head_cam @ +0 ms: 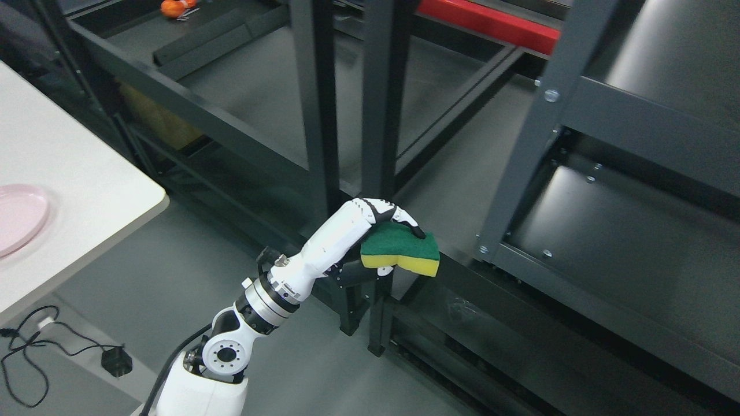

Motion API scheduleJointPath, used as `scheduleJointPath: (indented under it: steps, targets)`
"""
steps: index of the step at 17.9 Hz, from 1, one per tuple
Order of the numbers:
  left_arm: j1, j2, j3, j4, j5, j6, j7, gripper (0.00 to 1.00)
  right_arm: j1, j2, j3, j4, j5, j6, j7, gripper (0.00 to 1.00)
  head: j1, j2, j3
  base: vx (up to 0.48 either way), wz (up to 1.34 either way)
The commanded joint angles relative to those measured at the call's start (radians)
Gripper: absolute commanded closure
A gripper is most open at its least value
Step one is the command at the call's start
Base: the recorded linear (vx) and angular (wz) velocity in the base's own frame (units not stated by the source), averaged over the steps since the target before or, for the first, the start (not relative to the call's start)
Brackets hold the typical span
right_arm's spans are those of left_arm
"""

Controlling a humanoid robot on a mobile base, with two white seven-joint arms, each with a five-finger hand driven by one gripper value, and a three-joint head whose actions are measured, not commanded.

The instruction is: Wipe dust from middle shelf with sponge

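Sponge (400, 252), green scouring side up and yellow foam below, sits clamped in my left hand (378, 228), the fingers (404, 219) curled over its top, held in the air beside the dark upright posts (347, 98) of the metal shelving, above the grey floor. My right hand is out of view. The shelf (624, 242) I take to be the middle one lies to the right, its dark surface well apart from the sponge, which touches nothing but my hand. At the left, the bench (87, 190) carries a pink plate (20, 216) at its left edge; a black cable (34, 346) trails on the floor below. I judge this the carry stage, with wiping not yet begun. The next move calls for swinging the sponge rightward past the shelf's front rail (607, 323), then lowering it flat onto the surface before any stroke.
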Motion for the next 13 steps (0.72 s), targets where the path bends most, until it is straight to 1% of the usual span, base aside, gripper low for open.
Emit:
scheduleJointPath:
  steps: [1, 3, 5, 9, 13]
  targets:
    - [-0.103, 0.016, -0.283, -0.021, 0.001, 0.002, -0.008, 1.0, 0.0, -0.017, 0.0, -0.017, 0.0, -0.001, 0.001, 0.0, 0.0, 0.0, 0.0, -0.151, -0.72]
    - [-0.23, 0.016, -0.373, -0.012, 0.0, 0.016, -0.031, 1.0, 0.0, -0.017, 0.0, -0.017, 0.0, -0.001, -0.001, 0.0, 0.0, 0.0, 0.0, -0.143, -0.6]
    - [-0.38, 0.016, -0.427, 0.005, 0.006, 0.083, -0.031, 1.0, 0.0, -0.017, 0.0, -0.017, 0.0, -0.001, -0.001, 0.0, 0.0, 0.0, 0.0, -0.087, -0.6]
    - [-0.652, 0.016, -0.568, 0.042, 0.113, 0.183, -0.031, 1.0, 0.0, -0.017, 0.001, -0.017, 0.0, -0.001, -0.001, 0.0, 0.0, 0.0, 0.0, -0.079, -0.61]
    - [-0.831, 0.016, -0.711, 0.04, 0.227, 0.243, -0.022, 1.0, 0.0, -0.017, 0.0, -0.017, 0.0, -0.001, -0.001, 0.0, 0.0, 0.0, 0.0, -0.023, -0.52]
